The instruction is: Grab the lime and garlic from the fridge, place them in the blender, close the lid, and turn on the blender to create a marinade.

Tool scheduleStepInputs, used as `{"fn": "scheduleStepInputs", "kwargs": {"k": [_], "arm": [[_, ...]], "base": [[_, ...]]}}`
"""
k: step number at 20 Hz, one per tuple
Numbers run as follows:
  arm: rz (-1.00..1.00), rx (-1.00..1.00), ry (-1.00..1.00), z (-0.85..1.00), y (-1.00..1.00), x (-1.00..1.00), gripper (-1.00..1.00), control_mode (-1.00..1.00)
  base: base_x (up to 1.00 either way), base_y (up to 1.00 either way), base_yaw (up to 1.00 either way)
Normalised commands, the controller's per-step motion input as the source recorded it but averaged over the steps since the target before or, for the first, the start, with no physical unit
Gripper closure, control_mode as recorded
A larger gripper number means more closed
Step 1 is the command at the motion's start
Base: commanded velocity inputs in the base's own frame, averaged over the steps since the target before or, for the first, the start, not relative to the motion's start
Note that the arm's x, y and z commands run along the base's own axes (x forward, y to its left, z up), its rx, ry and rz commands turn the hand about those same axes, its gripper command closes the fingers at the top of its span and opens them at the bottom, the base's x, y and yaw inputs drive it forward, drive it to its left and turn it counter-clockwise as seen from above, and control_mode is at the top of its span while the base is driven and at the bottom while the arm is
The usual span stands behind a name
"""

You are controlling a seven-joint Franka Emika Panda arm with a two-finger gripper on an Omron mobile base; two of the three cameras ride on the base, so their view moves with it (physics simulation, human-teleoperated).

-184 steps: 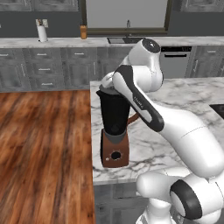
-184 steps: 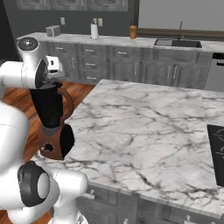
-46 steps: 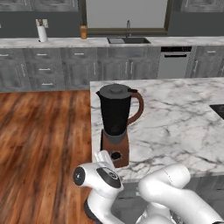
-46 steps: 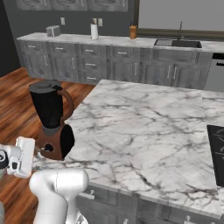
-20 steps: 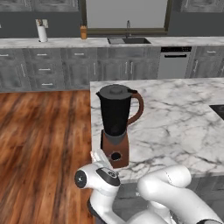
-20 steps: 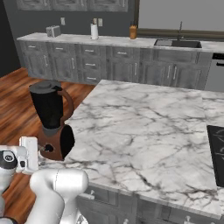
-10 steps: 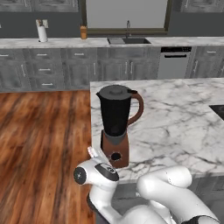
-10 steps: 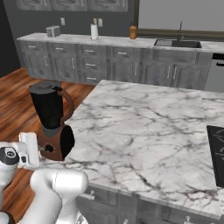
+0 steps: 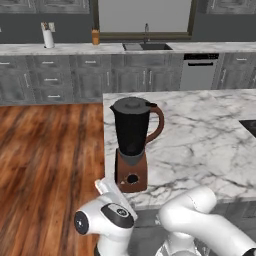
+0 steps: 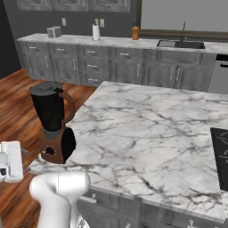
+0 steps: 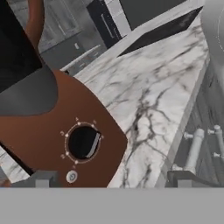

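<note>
1. My gripper (image 11: 109, 179) hangs low off the front edge of the island counter (image 9: 210, 145), jaws spread wide with nothing between them
2. The blender (image 9: 132, 145) stands at the counter's corner, lid (image 9: 131, 104) seated on the jar
3. Its round dial (image 11: 83, 142) lies ahead of my fingertips (image 11: 41, 179), nearer the left one, apart from both
4. As I judge it, I must shift left to bracket the dial
</note>
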Motion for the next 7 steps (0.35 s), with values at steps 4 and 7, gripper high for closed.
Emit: {"fn": "scheduleStepInputs", "kwargs": {"k": [4,7], "arm": [[-0.01,0.0,-0.1,0.59,0.0,-1.0,-1.0,-1.0],[-0.02,0.0,-0.08,0.7,0.0,-0.85,-1.0,-1.0]], "base": [[0.0,0.0,0.0],[0.0,0.0,0.0]]}}
